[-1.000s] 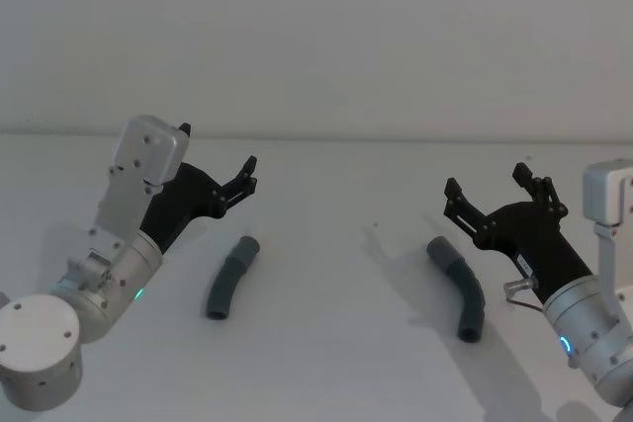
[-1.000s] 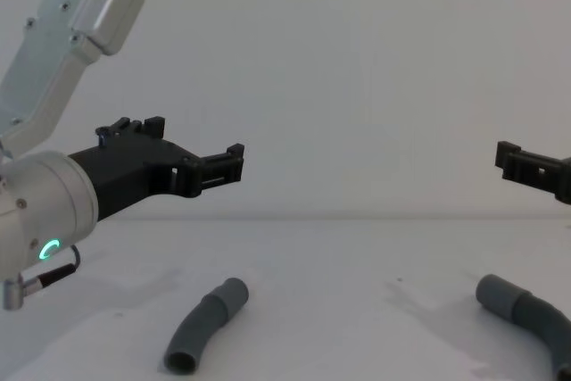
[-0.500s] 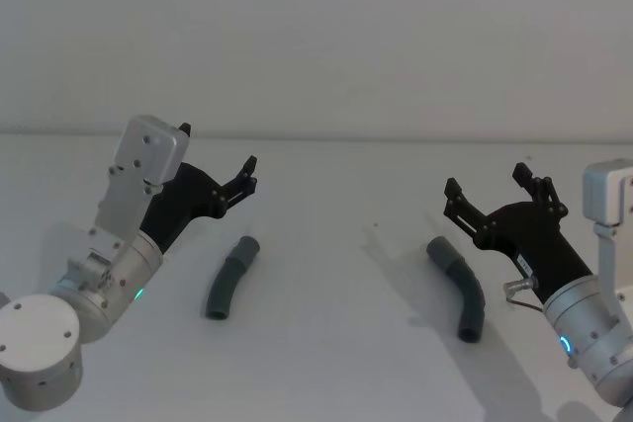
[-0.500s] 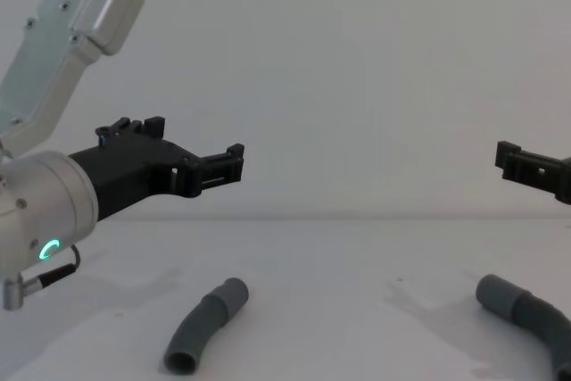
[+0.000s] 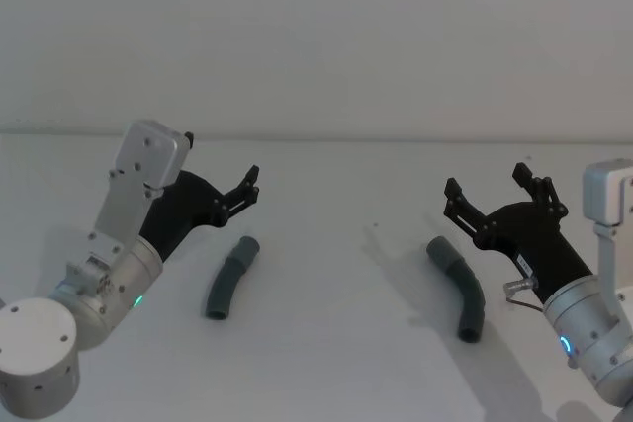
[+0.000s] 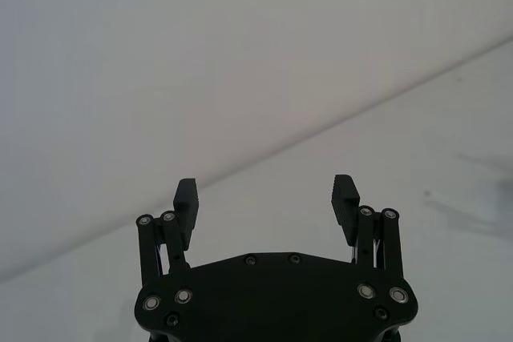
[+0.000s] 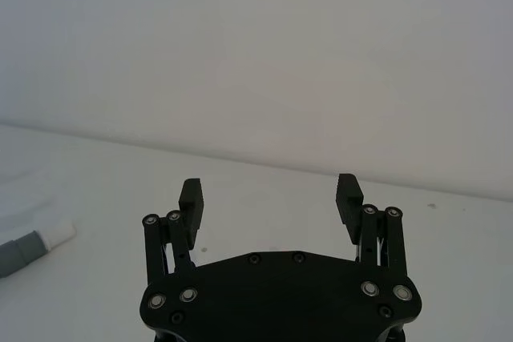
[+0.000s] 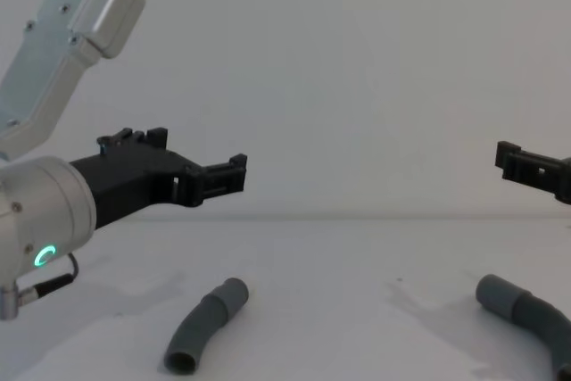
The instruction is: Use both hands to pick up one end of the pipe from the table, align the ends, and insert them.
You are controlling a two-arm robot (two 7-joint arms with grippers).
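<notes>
Two short, dark-grey, gently bent pipe pieces lie well apart on a plain white desk (image 5: 336, 343). The left pipe piece (image 5: 230, 279) lies at left of centre and the right pipe piece (image 5: 458, 286) at right of centre, neither touched by anything.

From the head camera both pieces look grey from end to end. The lower chest camera sees the left piece from the side, and its near end shows as a round open socket mouth (image 8: 182, 364) facing the camera. The right wrist camera catches, at the picture's edge, a grey pipe end with a white tip (image 7: 57, 234) lying on the desk; which of the two pieces it belongs to cannot be told.

The left pincer (image 6: 265, 198) hangs above the desk, just beyond and to the left of the left piece's far end. Its wrist camera shows the two black fingers spread wide with nothing between them. The right pincer (image 5: 487, 183) hangs above the desk just beside the right piece, on its right. Its fingers are also spread wide and empty. In the chest view one black fingertip of it reaches in from the right edge.

The left arm's thick silver body carries a green glowing ring (image 8: 43, 256), plain from the chest camera. Behind the desk stands a bare pale wall (image 5: 316, 37).
</notes>
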